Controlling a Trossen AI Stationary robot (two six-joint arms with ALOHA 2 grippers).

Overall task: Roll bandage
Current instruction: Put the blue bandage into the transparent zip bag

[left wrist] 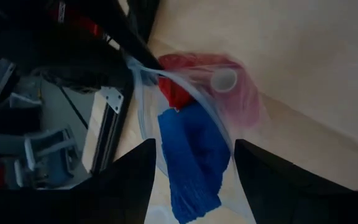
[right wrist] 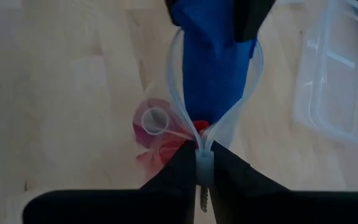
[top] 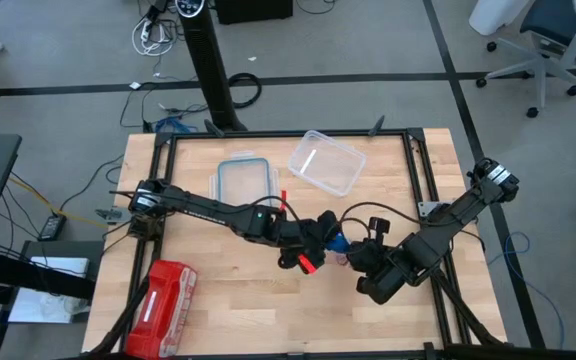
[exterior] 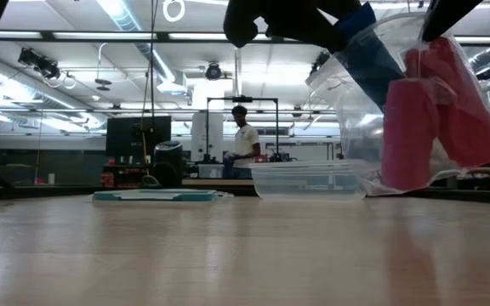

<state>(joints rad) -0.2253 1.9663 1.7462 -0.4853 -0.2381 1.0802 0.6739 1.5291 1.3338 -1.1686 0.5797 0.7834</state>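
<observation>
The bandage (right wrist: pixel 215 68), a plain bright blue band, is seen pushed into the mouth of a clear plastic zip bag (right wrist: pixel 178 93) near the middle of the wooden table (top: pixel 228 300), slightly toward the right arm's side; inside the same bag red-pink fabric rolls (exterior: pixel 436 110) are held, one showing a pale hollow core (left wrist: pixel 224 79); the bag's lower end hangs above the table in the low view. The right gripper (right wrist: pixel 202 177) is closed narrowly on the bag's rim at the zip end; the left gripper (left wrist: pixel 191 165) is part open, its fingers (left wrist: pixel 132 177) set either side of the bandage. A clear plastic tub (top: pixel 326 162) and a blue-rimmed lid (top: pixel 244 178) lie at the far side; a red zip pouch (top: pixel 163 305) with white markings, too small to be read, lies at the near left corner. No writing can be made out on the bandage.
</observation>
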